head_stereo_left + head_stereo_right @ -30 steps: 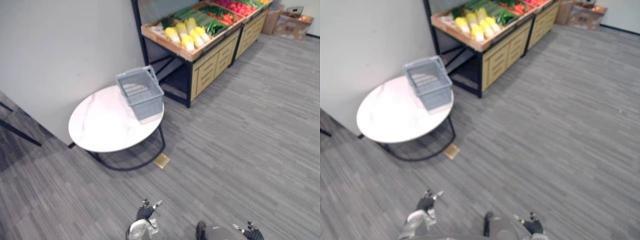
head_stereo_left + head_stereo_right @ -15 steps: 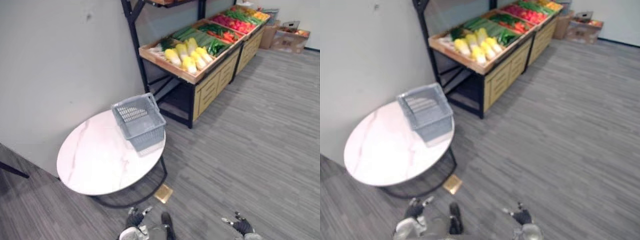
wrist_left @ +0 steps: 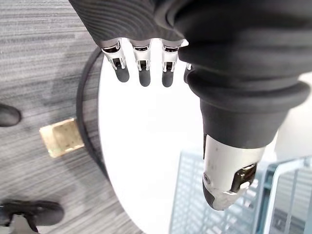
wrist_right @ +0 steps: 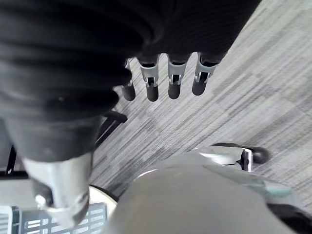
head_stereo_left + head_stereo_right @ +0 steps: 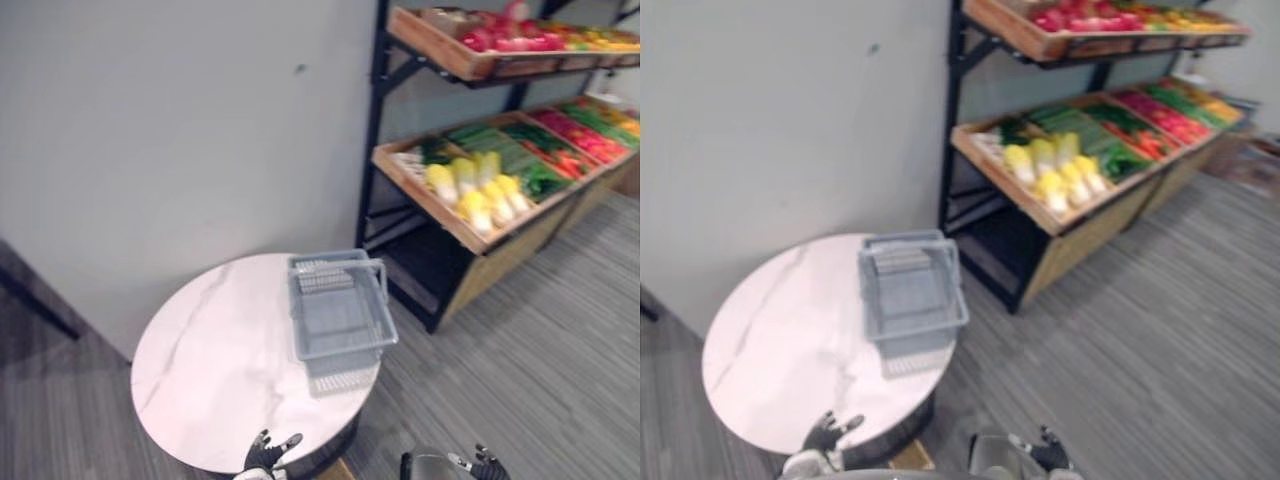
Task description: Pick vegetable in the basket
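basket (image 5: 338,318) on table (image 5: 215,350), vegetables (image 5: 474,190) in crate (image 5: 420,201)

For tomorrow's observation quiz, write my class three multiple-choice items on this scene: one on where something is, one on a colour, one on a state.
1. Where does the grey plastic mesh basket stand?
A on the round white marble-look table
B on the floor
C on a chair

2. What colour are the cabbages on the lower wooden shelf?
A purple
B pale yellow
C blue

3. The robot's left hand is:
A curled round the basket's handle
B holding a cabbage
C open and empty

Answers:
1 A: it sits on the tabletop, near the edge facing the shelf.
2 B: the heads are yellow with whitish bases.
3 C: its fingers are straight and hold nothing.
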`<state>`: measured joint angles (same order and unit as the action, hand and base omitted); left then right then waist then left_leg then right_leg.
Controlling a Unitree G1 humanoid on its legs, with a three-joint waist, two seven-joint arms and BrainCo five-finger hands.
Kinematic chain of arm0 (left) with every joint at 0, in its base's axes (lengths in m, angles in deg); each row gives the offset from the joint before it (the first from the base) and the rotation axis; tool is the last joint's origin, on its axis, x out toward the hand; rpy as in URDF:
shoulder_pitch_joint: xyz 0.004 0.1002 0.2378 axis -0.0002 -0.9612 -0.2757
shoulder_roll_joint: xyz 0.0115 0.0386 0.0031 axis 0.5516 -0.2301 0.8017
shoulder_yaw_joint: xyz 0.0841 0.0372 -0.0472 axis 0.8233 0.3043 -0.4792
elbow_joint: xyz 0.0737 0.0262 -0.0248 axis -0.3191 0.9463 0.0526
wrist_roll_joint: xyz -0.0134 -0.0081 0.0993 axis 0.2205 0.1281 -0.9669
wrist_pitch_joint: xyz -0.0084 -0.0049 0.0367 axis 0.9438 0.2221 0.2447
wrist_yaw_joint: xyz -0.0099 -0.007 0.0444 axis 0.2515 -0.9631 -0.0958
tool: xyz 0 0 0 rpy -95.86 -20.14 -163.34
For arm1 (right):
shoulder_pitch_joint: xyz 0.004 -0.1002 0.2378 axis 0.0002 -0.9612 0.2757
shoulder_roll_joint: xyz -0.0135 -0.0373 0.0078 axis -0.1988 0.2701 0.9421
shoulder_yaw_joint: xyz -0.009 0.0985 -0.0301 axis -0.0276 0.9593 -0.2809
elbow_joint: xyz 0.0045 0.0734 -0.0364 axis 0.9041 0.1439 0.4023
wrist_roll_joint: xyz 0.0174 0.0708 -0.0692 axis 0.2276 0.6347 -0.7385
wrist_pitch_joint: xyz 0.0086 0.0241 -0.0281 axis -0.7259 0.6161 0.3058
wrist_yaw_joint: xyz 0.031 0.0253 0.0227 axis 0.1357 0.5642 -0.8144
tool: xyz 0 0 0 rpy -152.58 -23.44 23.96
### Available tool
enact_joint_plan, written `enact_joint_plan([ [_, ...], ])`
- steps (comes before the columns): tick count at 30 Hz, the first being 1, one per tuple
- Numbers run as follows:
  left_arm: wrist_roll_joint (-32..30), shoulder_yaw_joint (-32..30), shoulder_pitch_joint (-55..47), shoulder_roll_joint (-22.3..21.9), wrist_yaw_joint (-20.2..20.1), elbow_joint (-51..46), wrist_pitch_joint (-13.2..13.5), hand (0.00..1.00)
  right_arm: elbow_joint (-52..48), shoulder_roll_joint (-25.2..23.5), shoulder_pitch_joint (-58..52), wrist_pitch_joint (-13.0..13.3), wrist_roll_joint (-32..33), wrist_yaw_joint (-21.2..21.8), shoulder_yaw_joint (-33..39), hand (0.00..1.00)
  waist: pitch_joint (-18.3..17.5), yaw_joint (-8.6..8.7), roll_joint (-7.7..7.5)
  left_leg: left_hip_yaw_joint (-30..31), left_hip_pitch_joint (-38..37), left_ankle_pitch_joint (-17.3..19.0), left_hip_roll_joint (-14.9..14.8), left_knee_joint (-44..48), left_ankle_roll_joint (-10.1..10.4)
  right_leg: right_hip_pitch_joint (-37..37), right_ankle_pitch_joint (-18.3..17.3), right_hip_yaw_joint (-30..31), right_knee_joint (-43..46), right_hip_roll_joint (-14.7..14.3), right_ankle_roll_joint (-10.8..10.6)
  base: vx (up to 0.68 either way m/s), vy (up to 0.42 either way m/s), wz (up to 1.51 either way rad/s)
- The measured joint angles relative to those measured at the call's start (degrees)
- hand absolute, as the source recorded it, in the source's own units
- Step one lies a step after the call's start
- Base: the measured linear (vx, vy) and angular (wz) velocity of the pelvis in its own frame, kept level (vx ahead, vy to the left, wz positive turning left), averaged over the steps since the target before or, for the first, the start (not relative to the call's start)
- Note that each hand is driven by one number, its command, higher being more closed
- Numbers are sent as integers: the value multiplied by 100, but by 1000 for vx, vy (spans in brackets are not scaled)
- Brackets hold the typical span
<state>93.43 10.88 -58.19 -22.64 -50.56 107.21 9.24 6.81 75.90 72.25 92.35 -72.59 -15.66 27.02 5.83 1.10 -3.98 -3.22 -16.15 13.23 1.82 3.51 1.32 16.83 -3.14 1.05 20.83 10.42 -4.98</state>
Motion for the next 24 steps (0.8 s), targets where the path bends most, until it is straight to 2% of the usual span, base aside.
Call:
enact_joint_plan([
  [1, -1, -89, -52, -35, 30, -44, 11, 0, 2, -6, -2, -15, -1, 3, -34, 0, -22, -21, -53, 214, -38, 186, -54, 111, 117, -88, 526, 175, -582, -27, 81, 561, -346, 112],
  [2, 0, -161, -70, -17, 44, -80, 11, 0, 7, -22, -22, -21, 0, 5, -77, 0, -55, -23, -132, 318, -70, 292, -59, 180, 191, -130, 807, 206, -660, 1, 124, 560, -415, 86],
  [3, 5, -312, -62, -111, 97, -57, -3, 0, 44, 115, 24, -46, -2, 24, -149, 0, -48, -31, 79, 440, -120, 457, -298, 352, 276, -117, 556, -60, -278, -100, -120, 417, -340, 60],
  [4, 3, -370, -90, -177, 98, -58, 3, 0, 40, 180, 61, -49, -1, 14, -169, 0, -89, -34, 186, 430, -54, 436, -414, 484, 310, -129, 420, -174, -196, -143, -59, 481, -393, 55],
  [6, 3, -639, -90, -420, 122, -16, 10, 0, 54, 294, 215, -46, 4, 4, -212, 0, -86, -77, 419, 462, 52, 115, -723, 813, 372, -255, 100, -487, -20, -341, 156, 421, -355, 36],
  [8, 47, -719, -61, -431, 124, 10, 11, 0, 84, 313, 271, -38, 34, 10, -213, 0, -83, -76, 420, 672, 205, -255, -807, 1182, 373, -510, -32, -676, -121, -403, 288, 337, -340, 29],
  [10, 103, -878, -63, -424, 125, 44, 14, 0, 106, 297, 273, -34, 45, 17, -246, 0, -67, -107, 406, 724, 520, -727, -923, 2054, 550, -939, -104, -769, -458, -548, 396, 278, -327, 14],
  [11, 105, -880, -64, -418, 125, 56, 14, 0, 113, 297, 272, -32, 46, 17, -248, 0, -66, -107, 405, 725, 575, -799, -931, 2172, 577, -990, -108, -774, -493, -561, 402, 181, -249, -1],
  [12, 110, -880, -72, -375, 123, 104, 26, 0, 179, 308, 271, -28, 48, 16, -248, 0, -58, -121, 391, 707, 752, -1139, -948, 2622, 667, -1174, -129, -786, -631, -585, 434, 122, -179, 2],
  [13, 110, -872, -79, -339, 116, 147, 46, 0, 222, 320, 254, -28, 51, 15, -248, 0, -51, -109, 390, 649, 894, -1239, -989, 2943, 715, -1305, -158, -820, -771, -575, 473, 136, -222, 14],
  [14, 110, -872, -80, -317, 100, 172, 48, 0, 282, 323, 232, -30, 53, 14, -244, 0, -40, -78, 404, 351, 1065, -1065, -1142, 3215, 740, -1482, -180, -892, -907, -574, 499, 108, -177, 44],
  [15, 109, -872, -86, -263, 95, 205, 44, 0, 296, 327, 147, -31, 63, 4, -231, 0, -29, 18, 370, -55, 1156, -688, -1236, 3101, 682, -1646, -197, -1027, -1049, -526, 510, 86, -140, 56],
  [17, 107, -887, -121, -220, 105, 203, 46, 0, 298, 353, 65, -31, 140, -1, -225, 0, -5, 22, 327, -685, 1103, -329, -1288, 2482, 643, -1723, -207, -1077, -1147, -452, 519, 35, -45, 34],
  [18, 105, -897, -176, -206, 111, 200, 47, 0, 296, 364, 54, -28, 239, -6, -225, 0, -8, 33, 332, -864, 1074, -307, -1284, 2029, 628, -1719, -216, -1075, -1186, -436, 461, 0, 0, 0],
  [19, 104, -932, -268, -207, 139, 242, 43, 0, 297, 420, 31, -13, 303, -16, -153, 0, -22, 42, 370, -953, 1005, -550, -1229, 1164, 533, -1605, -201, -1049, -1185, -444, 396, -54, 66, -11],
  [20, 142, -959, -273, -245, 139, 265, 47, 0, 296, 448, 31, -3, 315, -14, -120, 0, -14, 41, 432, -991, 1016, -802, -1232, 915, 583, -1573, -183, -1025, -1192, -487, 365, -63, 127, -21],
  [21, 233, -1073, -276, -255, 154, 356, 38, 0, 306, 452, -2, 2, 333, -12, -4, 0, -50, 47, 491, -1046, 964, -754, -1210, 637, 662, -1573, -101, -968, -1356, -521, 249, -28, 115, -10],
  [23, 231, -1097, -312, -268, 143, 433, 26, 0, 311, 504, -74, 17, 333, -13, 224, 0, -118, 138, 586, -1086, 921, -648, -1192, 225, 623, -1595, 105, -967, -1683, -552, 122, 17, 180, 8],
  [24, 225, -1105, -313, -327, 141, 435, 14, 0, 390, 610, -83, 18, 326, -13, 523, 0, -116, 193, 769, -1205, 894, -356, -1251, -50, 732, -1588, 278, -985, -1894, -653, 95, 38, 205, -1],
])
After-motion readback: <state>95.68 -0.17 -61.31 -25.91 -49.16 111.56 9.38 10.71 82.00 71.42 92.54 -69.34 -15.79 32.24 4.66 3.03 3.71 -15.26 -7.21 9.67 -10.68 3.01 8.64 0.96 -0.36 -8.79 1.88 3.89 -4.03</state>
